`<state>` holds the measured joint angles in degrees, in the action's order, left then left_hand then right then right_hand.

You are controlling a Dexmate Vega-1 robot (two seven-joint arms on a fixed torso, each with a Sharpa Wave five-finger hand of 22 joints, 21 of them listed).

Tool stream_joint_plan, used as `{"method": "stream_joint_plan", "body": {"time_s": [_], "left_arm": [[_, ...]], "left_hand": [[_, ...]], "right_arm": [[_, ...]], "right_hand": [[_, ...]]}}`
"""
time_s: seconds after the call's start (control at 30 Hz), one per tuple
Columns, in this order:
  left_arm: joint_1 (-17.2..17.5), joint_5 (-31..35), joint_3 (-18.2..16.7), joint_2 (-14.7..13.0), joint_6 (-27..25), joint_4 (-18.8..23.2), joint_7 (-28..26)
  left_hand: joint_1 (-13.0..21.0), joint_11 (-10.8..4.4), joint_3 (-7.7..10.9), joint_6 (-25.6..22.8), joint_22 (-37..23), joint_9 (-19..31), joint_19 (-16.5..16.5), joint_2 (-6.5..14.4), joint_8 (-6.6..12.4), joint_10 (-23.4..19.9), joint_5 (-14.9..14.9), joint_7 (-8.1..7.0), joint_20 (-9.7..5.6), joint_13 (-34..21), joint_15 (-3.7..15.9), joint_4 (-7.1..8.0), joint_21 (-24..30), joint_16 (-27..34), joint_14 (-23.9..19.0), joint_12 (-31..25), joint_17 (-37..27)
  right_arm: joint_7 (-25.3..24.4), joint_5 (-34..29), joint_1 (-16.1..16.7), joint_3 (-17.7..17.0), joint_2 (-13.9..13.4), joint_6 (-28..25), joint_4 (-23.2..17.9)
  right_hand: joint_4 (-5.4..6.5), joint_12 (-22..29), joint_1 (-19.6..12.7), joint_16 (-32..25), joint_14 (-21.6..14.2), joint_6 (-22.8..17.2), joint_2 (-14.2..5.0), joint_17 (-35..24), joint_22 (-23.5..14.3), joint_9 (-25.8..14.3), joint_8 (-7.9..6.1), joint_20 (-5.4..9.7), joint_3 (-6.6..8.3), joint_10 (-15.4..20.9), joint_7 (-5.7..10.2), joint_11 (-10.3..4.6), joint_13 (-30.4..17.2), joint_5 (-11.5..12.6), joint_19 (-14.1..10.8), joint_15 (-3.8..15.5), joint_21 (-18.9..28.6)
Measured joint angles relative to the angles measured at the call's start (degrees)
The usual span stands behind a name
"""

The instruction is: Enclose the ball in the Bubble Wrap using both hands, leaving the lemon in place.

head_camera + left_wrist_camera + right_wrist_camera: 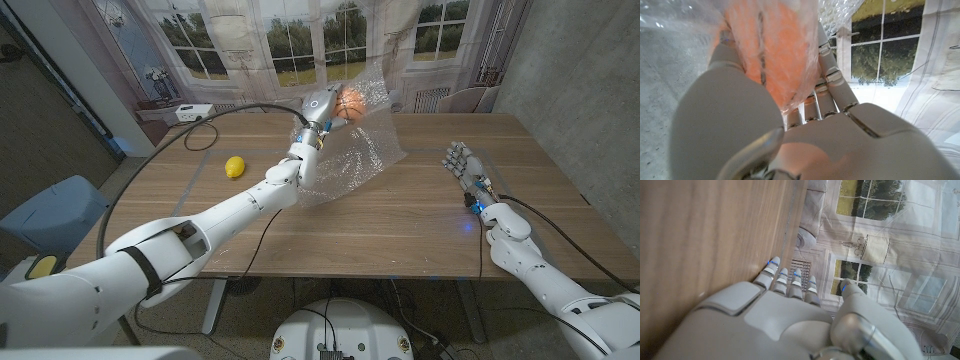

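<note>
My left hand [322,108] is raised above the far middle of the table and grips an orange ball [352,103] through clear bubble wrap [362,150]. The wrap hangs from the hand in a loose sheet, its lower part trailing down to the table. In the left wrist view the ball [772,45] sits against the palm of my left hand [790,125] with wrap [840,10] over it and the fingers curled around. A yellow lemon [234,167] lies on the table to the left. My right hand [462,165] stands open at the right, its fingers [790,282] straight and apart, holding nothing.
A white power strip [194,112] with black cables [240,110] lies at the far left edge of the wooden table [420,220]. A printed window backdrop hangs behind the table. A blue chair [45,210] stands off the table's left side.
</note>
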<state>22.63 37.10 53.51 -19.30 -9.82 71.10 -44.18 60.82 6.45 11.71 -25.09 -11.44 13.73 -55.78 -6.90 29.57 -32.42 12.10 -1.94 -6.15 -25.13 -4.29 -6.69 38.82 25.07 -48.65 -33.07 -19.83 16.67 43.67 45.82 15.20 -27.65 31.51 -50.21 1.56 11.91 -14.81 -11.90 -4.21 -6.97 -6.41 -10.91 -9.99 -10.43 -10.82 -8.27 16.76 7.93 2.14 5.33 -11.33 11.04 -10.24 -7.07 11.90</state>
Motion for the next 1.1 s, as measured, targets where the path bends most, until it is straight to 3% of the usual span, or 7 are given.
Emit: {"method": "stream_joint_plan", "body": {"time_s": [0.43, 0.53, 0.67, 0.7, 1.0, 1.03, 1.1], "left_arm": [[-0.3, -5.2, -0.9, 1.1, 14.3, -1.7, -6.9], [1.9, -7.7, -4.9, 1.0, 17.5, 0.1, -6.6], [1.9, -14.3, -4.9, 1.0, 24.4, 0.1, -3.7], [4.3, -15.5, -8.4, 0.9, 25.7, 1.6, -2.9], [6.1, -30.1, -11.2, 1.2, 39.5, 1.9, 7.6], [8.0, -32.0, -14.7, 2.2, 41.1, 1.5, 9.3], [8.4, -34.8, -15.6, 2.5, 43.4, 1.3, 11.7]], "left_hand": [[0.1, 0.0, 0.0, 0.0, 0.0, -0.1, 0.0, -0.1, 0.11, 0.0, -0.4, 0.02, 0.0, 0.0, 0.0, 0.0, 0.8, -0.5, 0.0, 0.0, -0.3], [0.1, 0.0, 0.0, -0.1, 0.0, -0.1, 0.0, -0.1, 0.11, 0.0, -0.2, 0.1, 0.0, 0.0, 0.0, 0.0, 0.8, -0.5, 0.0, 0.1, -0.3], [0.2, 0.0, 0.0, -0.1, 0.0, 0.0, 0.0, -0.2, 0.11, 0.0, -0.2, 0.1, 0.0, 0.0, 0.0, 0.0, 1.3, -0.7, 0.0, 0.1, -0.4], [0.2, 0.0, 0.01, -0.1, 0.0, 0.0, 0.0, -0.2, 0.11, 0.0, -0.2, 0.1, 0.0, 0.0, 0.0, 0.0, 1.3, -0.7, 0.0, 0.1, -0.5], [0.2, 0.0, 0.01, -0.1, 0.0, 0.0, 0.4, -0.2, 0.1, 0.0, -0.2, 0.09, 0.44, 0.0, 0.0, 0.0, 1.7, -1.4, 0.0, 0.3, -0.5], [0.2, 0.0, 0.01, -0.1, 0.0, 0.1, 0.6, -0.2, 0.09, 0.0, -0.2, 0.09, 0.63, 0.0, 0.0, 0.0, 1.7, -1.4, 0.0, 0.3, -0.5], [0.2, 0.0, 0.01, -0.1, 0.0, 0.2, 0.6, -0.2, 0.08, 0.0, -0.2, 0.1, 0.64, 0.0, 0.0, 0.0, 1.7, -1.6, 0.0, 0.5, -0.5]], "right_arm": [[1.6, 0.6, 0.5, 0.2, -1.3, -1.4, -2.3], [2.7, 0.9, 0.5, 0.3, -1.4, -3.6, -2.5], [2.7, 0.9, -0.1, 0.6, -1.4, -3.6, -2.6], [4.0, 1.1, -0.4, 0.9, -1.4, -4.7, -2.6], [5.3, 1.1, -2.8, 2.6, -1.6, -6.2, -2.5], [7.5, 0.7, -3.1, 2.8, -1.7, -8.5, -2.5], [8.1, 0.6, -3.6, 3.2, -1.8, -9.3, -2.5]], "right_hand": [[-0.24, 0.0, -0.5, 0.0, -0.1, -0.2, 0.55, -0.1, 0.0, -0.1, 0.0, 0.09, -0.24, 0.5, -0.2, 0.1, 0.0, 0.0, -0.1, -0.07, 0.0], [-0.24, 0.0, -0.2, 0.0, -0.1, -0.2, 0.84, -0.2, 0.0, -0.1, 0.0, 0.09, -0.24, 0.5, -0.2, 0.1, 0.0, 0.0, -0.1, -0.06, 0.0], [-0.24, 0.0, 0.0, 0.0, -0.4, -0.2, 0.98, -0.2, 0.0, -0.1, 0.0, 0.09, -0.24, 0.8, -0.2, 0.4, 0.0, 0.0, -0.1, 0.24, 0.0], [-0.24, 0.0, 0.0, 0.0, -0.4, -0.2, 0.98, -0.2, 0.0, -0.1, 0.0, 0.09, -0.24, 0.8, -0.2, 0.4, 0.0, 0.0, -0.1, 0.24, 0.0], [-0.45, 0.0, 0.4, 0.0, -0.5, -0.2, 1.4, -0.2, -0.3, -0.1, 0.0, -0.23, -0.48, 0.8, -0.2, 0.4, 0.0, 0.0, -0.4, 0.1, 0.0], [-0.2, 0.0, 0.5, 0.0, -0.7, -0.2, 1.49, -0.2, -0.3, -0.1, 0.0, -0.44, -0.75, 0.8, -0.2, 0.4, 0.0, 0.0, -0.6, -0.09, 0.0], [0.02, 0.0, 1.2, 0.0, -1.0, -0.2, 1.83, -0.2, -0.3, -0.1, 0.0, -0.63, -0.96, 0.8, -0.2, 0.4, 0.0, 0.0, -0.8, -0.39, 0.0]]}}
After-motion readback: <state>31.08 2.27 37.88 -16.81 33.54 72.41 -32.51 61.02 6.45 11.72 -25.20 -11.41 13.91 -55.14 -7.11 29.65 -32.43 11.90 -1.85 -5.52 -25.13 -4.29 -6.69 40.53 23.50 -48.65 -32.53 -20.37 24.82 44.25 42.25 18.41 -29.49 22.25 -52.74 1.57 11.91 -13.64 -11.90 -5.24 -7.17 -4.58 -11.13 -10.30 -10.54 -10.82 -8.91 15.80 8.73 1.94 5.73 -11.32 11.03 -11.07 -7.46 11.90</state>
